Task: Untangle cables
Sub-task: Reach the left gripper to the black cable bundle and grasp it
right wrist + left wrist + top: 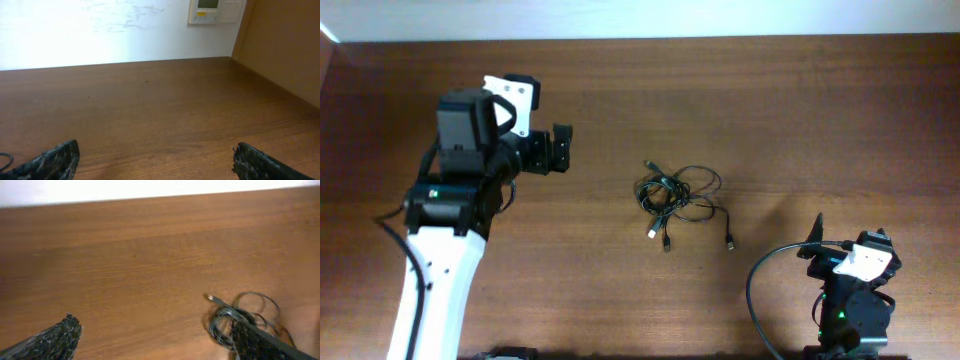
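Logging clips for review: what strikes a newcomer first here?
A tangle of thin black cables lies centred on the table, plug ends trailing toward the near edge. The left gripper hovers open beside it, not touching; the right gripper, also open, sits at the near right corner.

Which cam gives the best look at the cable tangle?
Overhead: the cables show whole and unobstructed, with the plug ends visible. Left wrist catches the bundle at lower right, partly behind one of its fingers. Right wrist shows only a bit of the tangle, at the lower left edge.
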Tool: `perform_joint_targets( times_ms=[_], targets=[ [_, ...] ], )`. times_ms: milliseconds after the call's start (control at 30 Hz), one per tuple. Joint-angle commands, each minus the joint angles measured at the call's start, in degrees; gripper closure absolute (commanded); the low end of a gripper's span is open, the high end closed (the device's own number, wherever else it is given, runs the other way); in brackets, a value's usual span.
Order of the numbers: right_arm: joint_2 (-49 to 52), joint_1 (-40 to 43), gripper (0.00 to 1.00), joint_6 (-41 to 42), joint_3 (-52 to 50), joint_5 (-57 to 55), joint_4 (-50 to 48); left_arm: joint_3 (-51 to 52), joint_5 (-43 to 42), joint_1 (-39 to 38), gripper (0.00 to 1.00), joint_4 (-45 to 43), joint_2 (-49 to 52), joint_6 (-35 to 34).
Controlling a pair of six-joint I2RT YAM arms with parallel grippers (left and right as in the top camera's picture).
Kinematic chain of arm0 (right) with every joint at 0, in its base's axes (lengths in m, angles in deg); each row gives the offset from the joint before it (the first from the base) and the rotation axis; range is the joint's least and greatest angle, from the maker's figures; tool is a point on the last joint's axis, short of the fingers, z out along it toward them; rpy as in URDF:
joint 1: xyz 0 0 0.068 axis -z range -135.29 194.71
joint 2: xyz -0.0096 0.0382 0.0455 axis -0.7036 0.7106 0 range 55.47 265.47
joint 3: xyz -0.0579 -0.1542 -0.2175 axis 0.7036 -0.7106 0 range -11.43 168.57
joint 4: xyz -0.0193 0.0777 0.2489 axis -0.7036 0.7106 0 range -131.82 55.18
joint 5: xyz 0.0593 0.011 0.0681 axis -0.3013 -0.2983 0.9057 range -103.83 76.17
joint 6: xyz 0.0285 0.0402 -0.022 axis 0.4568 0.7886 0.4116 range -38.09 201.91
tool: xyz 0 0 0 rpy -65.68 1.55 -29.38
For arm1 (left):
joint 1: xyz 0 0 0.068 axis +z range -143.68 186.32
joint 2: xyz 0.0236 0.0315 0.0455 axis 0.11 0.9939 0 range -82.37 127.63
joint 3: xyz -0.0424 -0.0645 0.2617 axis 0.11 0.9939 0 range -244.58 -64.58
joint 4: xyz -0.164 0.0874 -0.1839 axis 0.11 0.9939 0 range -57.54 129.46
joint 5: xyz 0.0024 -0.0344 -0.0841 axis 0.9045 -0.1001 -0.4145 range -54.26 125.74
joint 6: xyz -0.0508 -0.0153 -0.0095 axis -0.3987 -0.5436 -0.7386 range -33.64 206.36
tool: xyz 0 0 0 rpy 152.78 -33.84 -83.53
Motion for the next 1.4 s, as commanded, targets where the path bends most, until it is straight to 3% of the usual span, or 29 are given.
perform_joint_targets(
  times_ms=[0,167,333,433,533,733,833,1000,1100,1200,1300,1367],
  targets=[
    [-0.2,0.4,0.01,0.4,-0.4,2.2,0.4,-1.3,-8.6,-0.2,0.01,0.1,2.3,0.9],
    [-0.2,0.4,0.01,11.1,0.0,18.7,-0.5,-1.3,-10.3,-0.2,0.01,0.1,2.9,0.9],
    [2.9,0.4,0.01,11.5,8.7,23.9,5.7,-1.3,-10.1,-0.2,0.01,0.1,2.9,0.8],
    [11.9,0.4,0.01,11.5,19.4,25.5,11.5,-1.3,-10.1,-0.2,0.01,0.1,2.9,-0.1],
    [26.9,0.4,0.01,11.5,36.1,29.5,23.1,-1.3,-9.9,-0.2,0.01,0.8,2.9,-2.0],
    [45.7,0.4,0.01,11.5,58.4,30.1,41.0,-1.3,-7.2,-3.6,0.01,3.3,4.1,-4.7],
    [52.7,0.4,0.01,11.5,64.7,32.2,44.9,-1.3,-3.8,-8.5,0.02,4.0,6.5,-7.1],
    [58.9,0.4,0.01,11.5,65.0,37.1,44.9,-1.3,-4.1,-16.3,0.08,5.0,11.9,-5.1],
    [62.1,0.4,0.01,11.5,65.0,37.1,45.0,-1.3,-4.8,-20.9,0.16,4.9,17.1,0.4],
    [64.4,0.4,0.01,11.4,65.0,37.1,45.0,-1.3,-11.8,-24.0,0.24,4.9,22.5,8.1],
    [65.6,0.4,0.01,11.4,65.0,37.1,44.9,-1.3,-12.0,-26.0,0.44,4.3,25.2,9.5],
    [66.0,0.4,0.01,11.2,65.0,37.0,44.9,-1.3,-12.0,-26.9,0.46,1.7,27.1,9.9]
  ],
)
